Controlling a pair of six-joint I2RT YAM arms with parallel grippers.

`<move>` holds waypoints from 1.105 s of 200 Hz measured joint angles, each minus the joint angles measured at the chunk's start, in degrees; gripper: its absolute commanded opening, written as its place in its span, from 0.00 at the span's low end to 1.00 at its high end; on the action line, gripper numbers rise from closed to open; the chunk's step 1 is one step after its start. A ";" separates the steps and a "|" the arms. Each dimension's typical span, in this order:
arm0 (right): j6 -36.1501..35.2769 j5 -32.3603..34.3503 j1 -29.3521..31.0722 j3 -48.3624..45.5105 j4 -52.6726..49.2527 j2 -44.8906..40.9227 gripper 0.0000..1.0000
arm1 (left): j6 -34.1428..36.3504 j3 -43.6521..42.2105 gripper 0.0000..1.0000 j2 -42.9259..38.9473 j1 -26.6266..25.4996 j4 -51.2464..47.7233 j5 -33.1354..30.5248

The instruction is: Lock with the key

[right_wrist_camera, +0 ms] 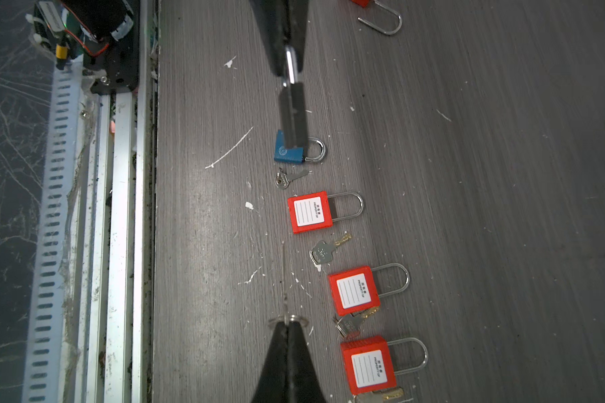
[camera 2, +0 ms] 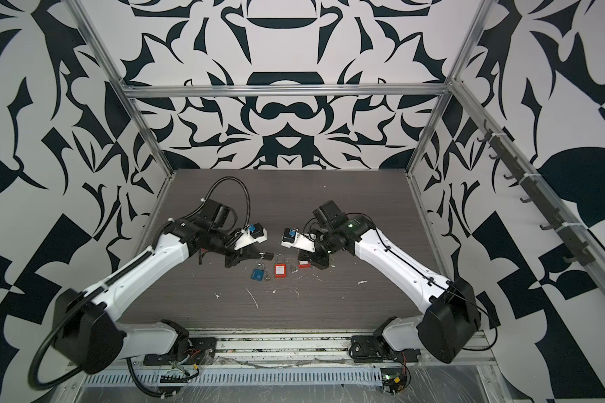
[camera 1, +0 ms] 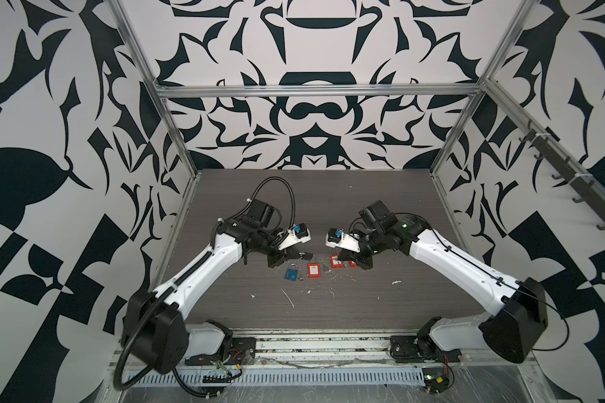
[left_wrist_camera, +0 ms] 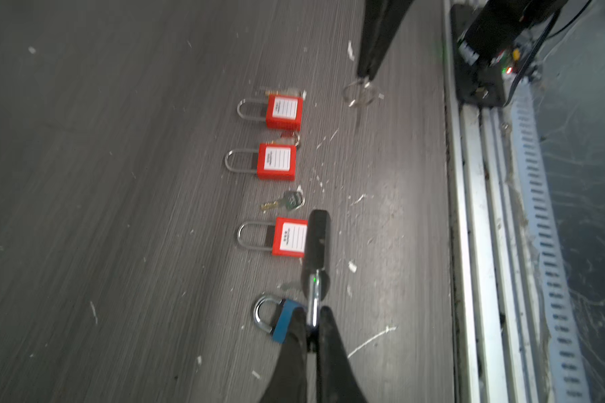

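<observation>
The left pincer (left_wrist_camera: 312, 311) is clamped on the steel shackle of a black padlock (left_wrist_camera: 316, 240), holding it just left of centre with its body pointing right. Facing it, the right pincer (right_wrist_camera: 289, 323) is pressed together on the ring of a key (right_wrist_camera: 284, 275), whose thin blade points left at the lock with a gap between them. Below them a row runs left to right across the middle of the desk (camera 1: 364, 209): a blue padlock (right_wrist_camera: 287, 153) under the black one, then red padlocks (right_wrist_camera: 310, 212) with loose keys (right_wrist_camera: 323, 249) between.
</observation>
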 measured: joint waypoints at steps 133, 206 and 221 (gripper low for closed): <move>11.17 -1.49 -0.04 -11.39 12.55 -0.85 0.00 | 9.31 23.58 0.00 28.79 -3.98 -15.98 -28.65; 12.15 -3.41 -0.04 -13.25 16.13 -0.83 0.00 | 6.49 27.67 0.00 36.26 -6.86 -20.57 -34.69; 12.15 -3.82 -0.04 -13.33 16.48 -0.74 0.00 | 6.05 28.50 0.00 36.72 -7.13 -21.33 -35.19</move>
